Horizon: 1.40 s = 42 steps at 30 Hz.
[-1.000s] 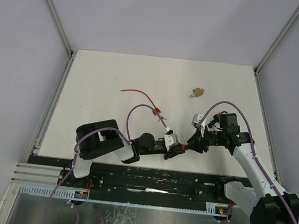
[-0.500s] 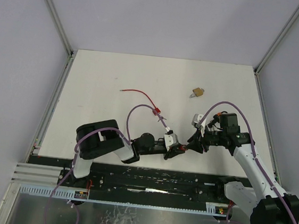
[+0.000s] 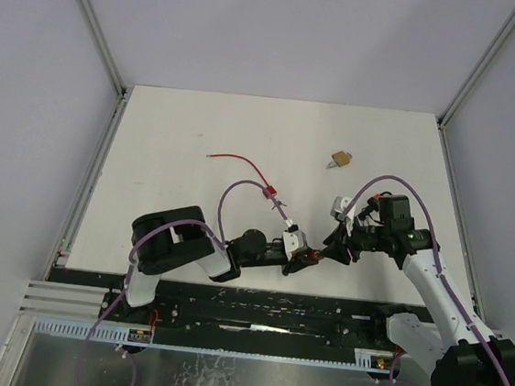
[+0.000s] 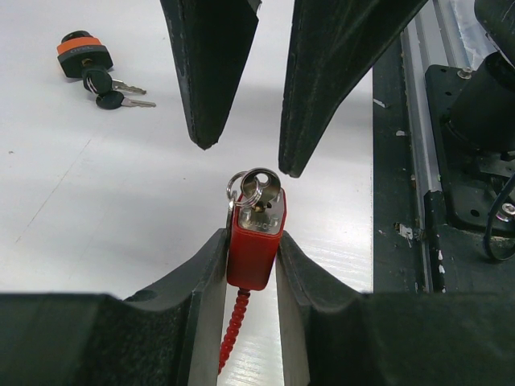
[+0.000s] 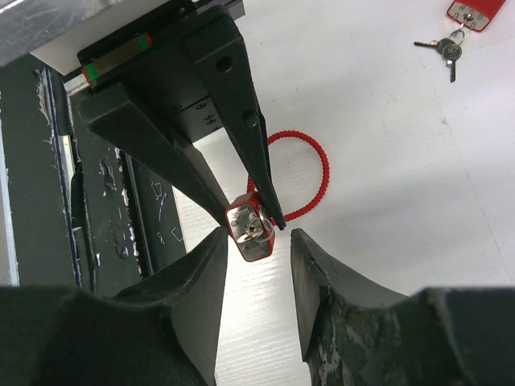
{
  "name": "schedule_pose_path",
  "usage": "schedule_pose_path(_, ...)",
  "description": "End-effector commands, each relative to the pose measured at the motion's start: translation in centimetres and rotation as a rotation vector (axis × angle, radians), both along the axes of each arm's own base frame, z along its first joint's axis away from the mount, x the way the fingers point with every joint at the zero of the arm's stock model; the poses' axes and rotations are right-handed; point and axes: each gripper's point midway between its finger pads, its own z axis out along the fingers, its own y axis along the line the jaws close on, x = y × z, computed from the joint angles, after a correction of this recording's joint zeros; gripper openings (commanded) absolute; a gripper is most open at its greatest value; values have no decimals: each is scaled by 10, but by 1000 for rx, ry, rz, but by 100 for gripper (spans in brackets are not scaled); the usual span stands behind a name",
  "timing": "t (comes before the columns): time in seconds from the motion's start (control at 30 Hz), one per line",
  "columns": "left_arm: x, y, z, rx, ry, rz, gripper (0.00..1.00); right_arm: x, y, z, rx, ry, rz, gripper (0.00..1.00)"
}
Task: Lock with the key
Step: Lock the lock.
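Two claws meet at one padlock

Near the front edge of the white table [image 3: 173,203], the left claw [image 4: 251,249] clamps a red padlock [image 5: 251,233]. The right claw [image 4: 248,158] stands parted, untouching, either side of the key [image 4: 261,191] in the padlock.

Top view overhead; both wrist views close, sharing red padlock [image 4: 255,241].
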Motion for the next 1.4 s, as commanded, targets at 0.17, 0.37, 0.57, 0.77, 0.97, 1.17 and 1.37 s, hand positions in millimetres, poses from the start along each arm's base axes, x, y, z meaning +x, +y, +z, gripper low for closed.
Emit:
schedule_pose_path(0.17,-1,0,-4,-5,7,5,0,2,3,12,16,-35,12,45)
schedule_pose_path(0.37,-1,0,-5,-4,8,3,0,1,3,13,16,-39,19,45)
schedule_pose_path(0.57,-2,-1,-5,-4,8,-3,0,1,3,14,16,-40,20,46)
schedule_pose_path(0.77,-3,-1,-5,-4,9,-4,0,1,3,16,13,-50,20,46)
schedule_pose_path(0.97,-3,-1,-5,-2,7,-6,0,1,2,15,10,-46,23,47)
schedule_pose_path(1.17,-3,-1,-6,-1,4,-11,0,2,2,16,6,-50,18,47)
schedule_pose_path(1.37,-3,0,-3,-4,4,-8,0,3,0,18,17,-45,9,47)
